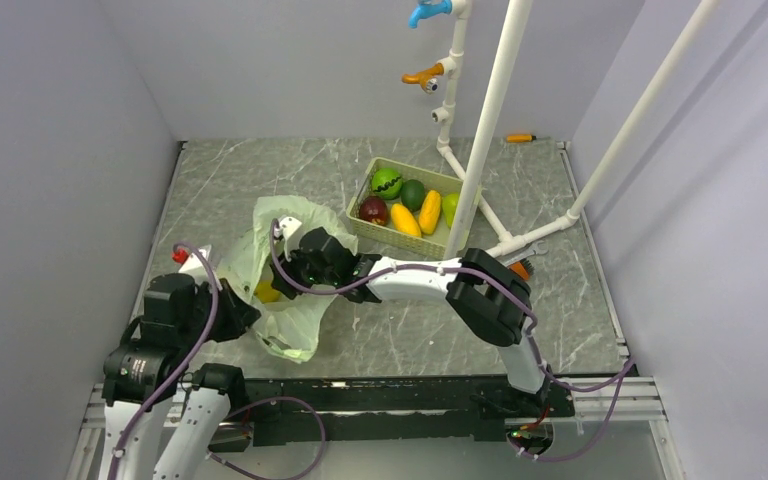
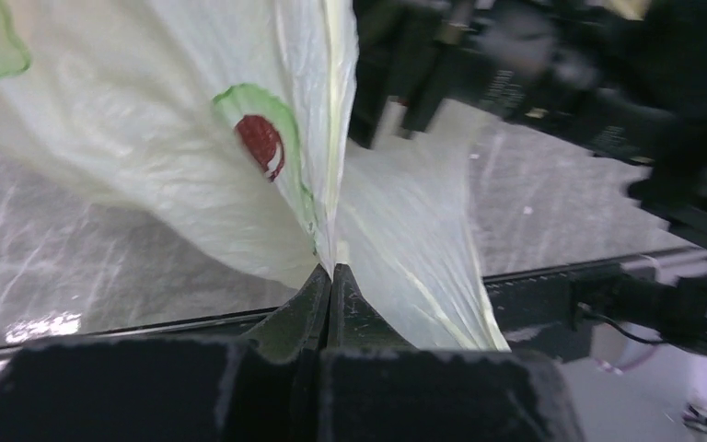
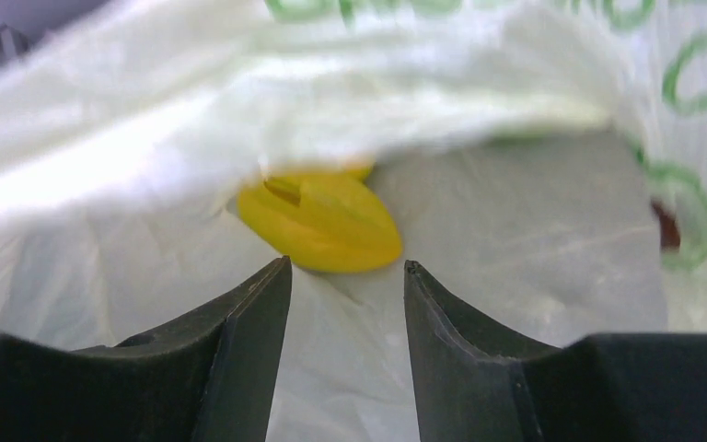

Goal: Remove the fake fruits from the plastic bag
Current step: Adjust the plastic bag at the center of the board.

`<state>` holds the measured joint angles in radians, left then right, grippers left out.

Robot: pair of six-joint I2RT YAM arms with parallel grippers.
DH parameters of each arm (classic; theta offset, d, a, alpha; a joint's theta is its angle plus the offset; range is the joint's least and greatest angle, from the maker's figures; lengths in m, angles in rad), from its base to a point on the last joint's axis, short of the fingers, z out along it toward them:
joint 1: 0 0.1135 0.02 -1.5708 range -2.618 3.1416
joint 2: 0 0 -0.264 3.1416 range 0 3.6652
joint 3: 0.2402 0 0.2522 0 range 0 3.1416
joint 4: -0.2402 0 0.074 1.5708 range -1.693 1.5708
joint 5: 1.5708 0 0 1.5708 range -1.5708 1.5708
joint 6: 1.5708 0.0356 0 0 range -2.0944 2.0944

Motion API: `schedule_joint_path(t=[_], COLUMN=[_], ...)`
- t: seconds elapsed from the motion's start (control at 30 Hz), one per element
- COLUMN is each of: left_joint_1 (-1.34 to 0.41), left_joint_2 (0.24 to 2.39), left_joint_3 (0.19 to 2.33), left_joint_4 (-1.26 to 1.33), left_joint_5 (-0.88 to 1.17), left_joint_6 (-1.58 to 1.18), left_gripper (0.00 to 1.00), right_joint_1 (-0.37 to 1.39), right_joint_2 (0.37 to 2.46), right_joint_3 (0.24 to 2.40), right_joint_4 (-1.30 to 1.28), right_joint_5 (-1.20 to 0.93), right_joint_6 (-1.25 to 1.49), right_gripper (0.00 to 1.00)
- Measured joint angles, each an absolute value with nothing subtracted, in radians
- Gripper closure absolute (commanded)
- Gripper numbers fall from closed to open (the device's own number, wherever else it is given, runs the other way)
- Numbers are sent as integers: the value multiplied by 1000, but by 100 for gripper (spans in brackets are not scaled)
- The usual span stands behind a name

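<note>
The pale-green plastic bag [image 1: 280, 270] lies crumpled on the table's left half. My left gripper [image 2: 331, 269] is shut on a fold of its film [image 2: 396, 230] and holds it up. A yellow fake fruit [image 3: 324, 221] lies inside the bag, partly under the bag's upper film; from above it shows as a yellow patch [image 1: 268, 292]. My right gripper [image 3: 345, 265] reaches into the bag's mouth, open, its fingertips just short of the yellow fruit with nothing between them. Several other fake fruits lie in the beige tray [image 1: 360, 225]: a green ball with a dark zigzag band [image 1: 387, 183], a maroon one [image 1: 373, 210], yellow oblong ones [image 1: 429, 211].
A plain dark green oval fruit [image 1: 413, 194] also lies in the tray. A white pipe frame [image 1: 485, 130] stands behind and right of the tray, with blue and orange taps on its post. An orange object [image 1: 520, 138] lies at the back wall.
</note>
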<state>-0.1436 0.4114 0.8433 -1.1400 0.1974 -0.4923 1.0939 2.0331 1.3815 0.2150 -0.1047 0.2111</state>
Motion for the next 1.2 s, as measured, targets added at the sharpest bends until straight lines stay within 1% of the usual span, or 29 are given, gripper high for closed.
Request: schedule_joint_path(t=[0.03,0.1,0.27,0.33,0.43,0.5,0.57,0.7,0.77,1.03,1.2], left_joint_1=[-144,-144,-144,-144,-144,-144,-144,-144,-144,-144,-144], left_joint_2=[423,446,442,408,341,310,301,304,297,267,235], left_joint_3=[870,919,1027,1076,1097,1067,996,831,795,799,809], left_joint_4=[-1136,-1120,-1070,-1065,-1064,-1073,-1089,-1142,-1176,-1193,-1184], left_joint_5=[228,295,434,435,412,392,376,337,313,232,184], left_joint_6=[-495,-503,-531,-540,-544,-544,-543,-543,-542,-536,-541], left_gripper=[100,100,100,100,100,100,100,100,100,100,100], right_joint_1=[1094,1094,1094,1094,1094,1094,1094,1094,1094,1102,1123], right_joint_2=[2036,2037,2032,2029,2029,2029,2029,2015,1999,1954,1977], right_joint_3=[1391,1402,1394,1383,1378,1378,1375,1335,1310,1233,1236], right_joint_4=[223,241,287,296,297,299,295,270,232,124,78], right_joint_5=[-103,-96,-70,-63,-54,-53,-55,-105,-139,-299,-322], right_joint_6=[214,219,231,233,234,233,235,224,204,120,89], right_gripper=[49,46,30,23,19,16,11,7,6,5,6])
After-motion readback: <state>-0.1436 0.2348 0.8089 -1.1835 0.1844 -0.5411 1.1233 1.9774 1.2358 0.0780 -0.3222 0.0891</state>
